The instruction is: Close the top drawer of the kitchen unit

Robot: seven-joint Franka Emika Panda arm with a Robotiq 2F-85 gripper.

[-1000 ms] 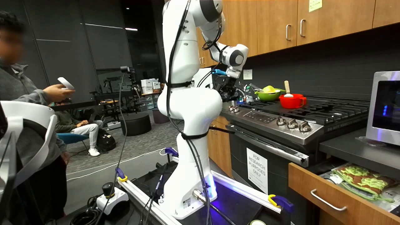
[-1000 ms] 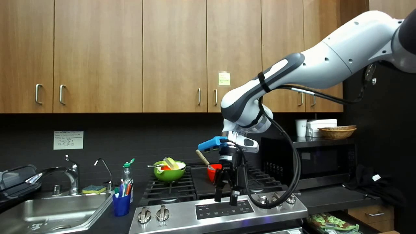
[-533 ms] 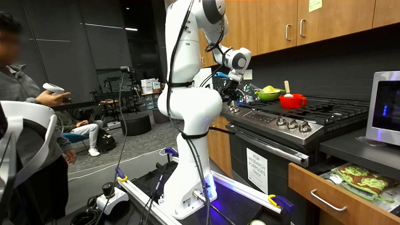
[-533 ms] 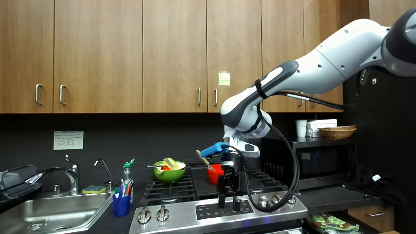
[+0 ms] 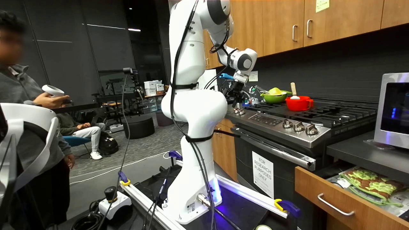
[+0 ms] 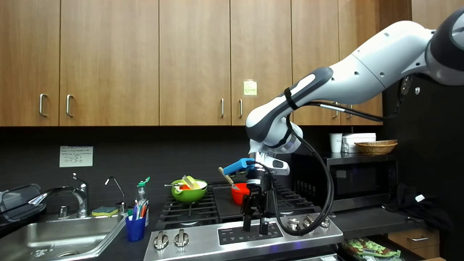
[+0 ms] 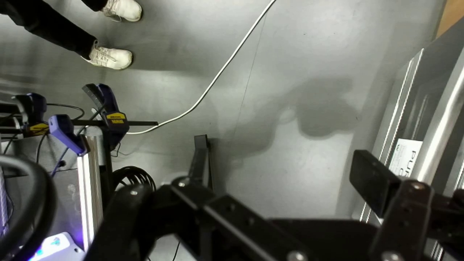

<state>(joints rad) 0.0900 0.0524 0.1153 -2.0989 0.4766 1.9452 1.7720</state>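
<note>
Your gripper (image 6: 255, 225) points down in front of the stove (image 6: 203, 250). Fingers (image 7: 371, 183) wide apart: in the wrist view you look through the gap onto grey floor (image 7: 308, 174). Past one finger, toward the right edge of that view, you get the oven handle (image 7: 443, 127) and part of a printed sign (image 7: 406, 156). A white cable (image 7: 218, 76) crosses the floor above the gap as you see it there.

Drawer (image 5: 364, 212): open, pulled out from the kitchen unit (image 5: 351, 147). In both exterior views you find it lower than the fingers and to their right, well apart from them. Its bar handle (image 5: 335, 208) faces out; a green-and-brown bundle (image 5: 374, 183) lies inside, exact kind unclear.

In an exterior view, behind the fingers on the stove: red pot (image 6: 239, 194), partly hidden by your gripper, a wooden-handled utensil (image 5: 293, 88) in it. Left of the fingers there: green bowl (image 6: 189, 195), also on the stove; farther left, blue cup (image 6: 135, 230), then sink (image 6: 61, 233). Right of the fingers: microwave (image 6: 362, 181) on the kitchen unit.
</note>
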